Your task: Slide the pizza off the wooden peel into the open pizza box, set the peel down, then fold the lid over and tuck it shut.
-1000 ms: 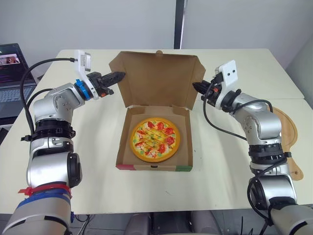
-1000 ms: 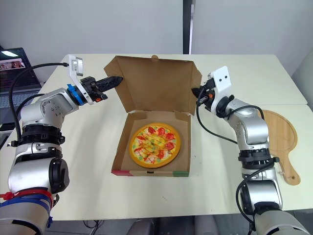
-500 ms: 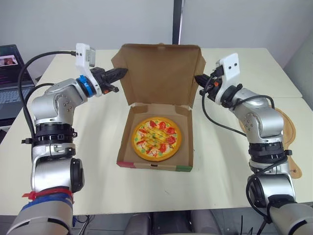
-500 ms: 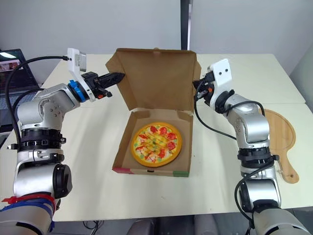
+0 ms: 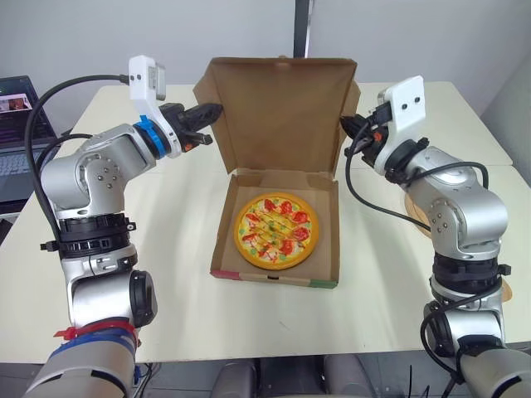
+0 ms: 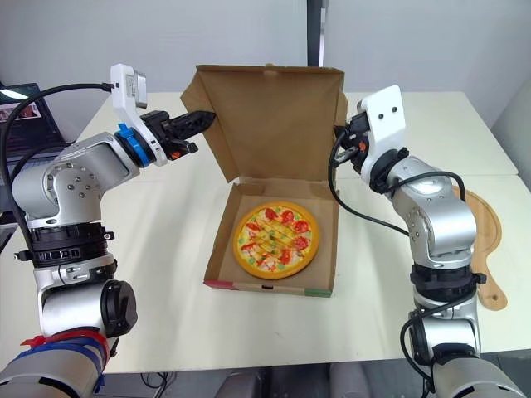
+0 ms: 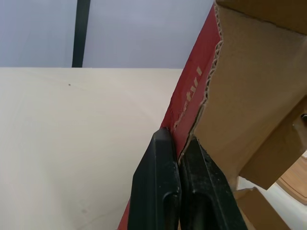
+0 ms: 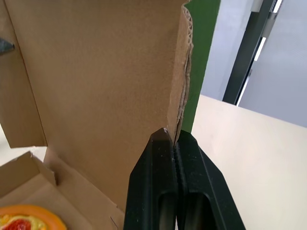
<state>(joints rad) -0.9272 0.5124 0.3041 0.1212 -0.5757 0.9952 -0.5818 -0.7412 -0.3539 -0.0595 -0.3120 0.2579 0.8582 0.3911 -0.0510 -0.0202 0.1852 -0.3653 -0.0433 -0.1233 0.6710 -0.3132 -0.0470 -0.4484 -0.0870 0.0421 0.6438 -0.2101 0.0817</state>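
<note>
Pizza (image 5: 275, 230) lies flat in the base of the box (image 5: 334, 245), which sits in the middle of the counter (image 5: 170, 249). The lid (image 5: 282, 108) stands about upright at the back of the box, its plain brown inside facing the camera and its side flaps angled forward. The left jaws are pinched closed on the lid's left flap near its top. The left wrist view shows the two black fingers (image 7: 160, 191) pressed together over the cardboard edge, with the red printed outer face beside them. The right jaws are likewise closed tight on the lid's right edge, where a green outer face shows. Both arms are raised above the counter, one on each side of the box. The peel (image 6: 488, 249) lies flat on the counter at the right, well apart from the box and partly behind the right arm. A laptop (image 5: 15, 108) sits at the far left.
</note>
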